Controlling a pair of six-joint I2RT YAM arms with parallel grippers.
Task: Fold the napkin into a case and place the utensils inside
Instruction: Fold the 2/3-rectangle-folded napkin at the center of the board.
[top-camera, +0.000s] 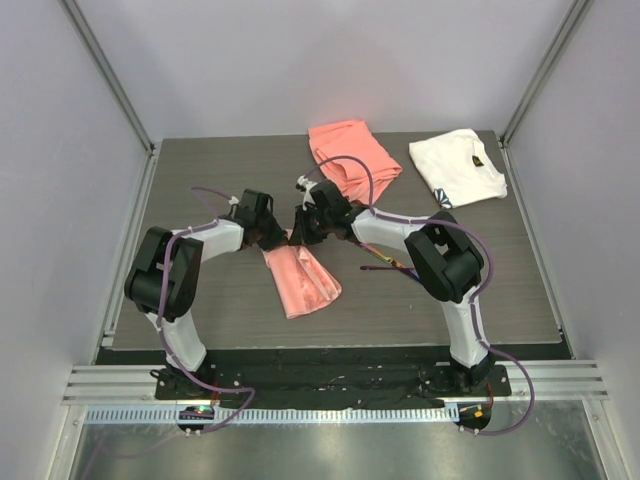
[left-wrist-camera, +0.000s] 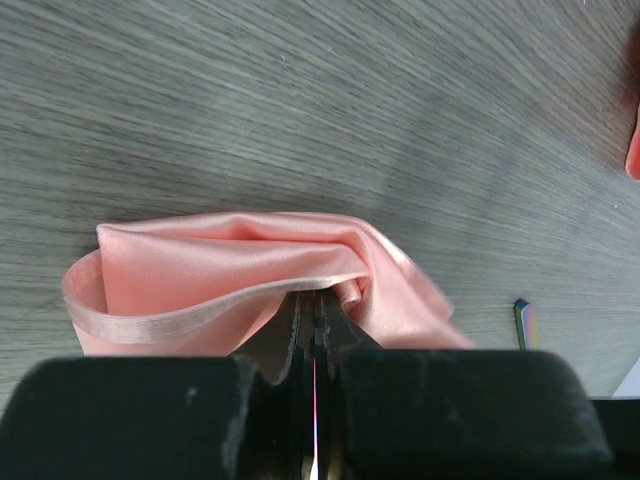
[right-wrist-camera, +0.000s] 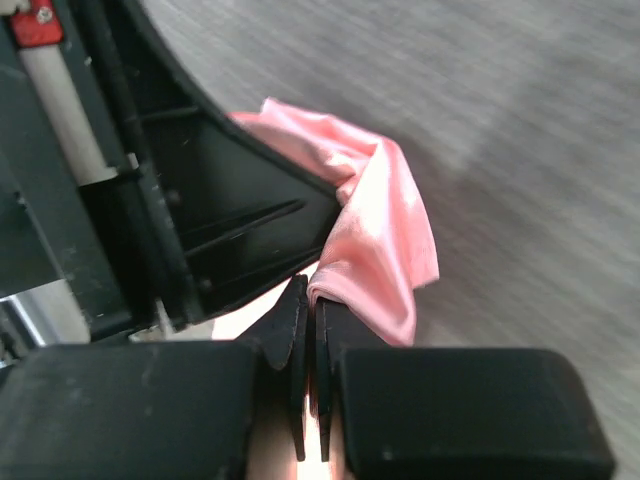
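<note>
Grey table (top-camera: 510, 270), one pink napkin (top-camera: 302, 282) pinched in both arms' jaws, one coral cloth (top-camera: 352, 160), one white cloth (top-camera: 455, 168)

**Both grippers meeting at the napkin's far end**

We are looking down on the left gripper (top-camera: 281, 238) and the right gripper (top-camera: 300, 231) sitting tip to tip over the middle of the table (top-camera: 200, 300), at the far end of the napkin (top-camera: 302, 282). The napkin is lying bunched, fanning out toward the near side. The utensils (top-camera: 388, 265) are lying just right of it, partly under the right arm. A coral-orange cloth (top-camera: 352, 158) and a white cloth (top-camera: 457, 167) are resting along the far edge.
</note>
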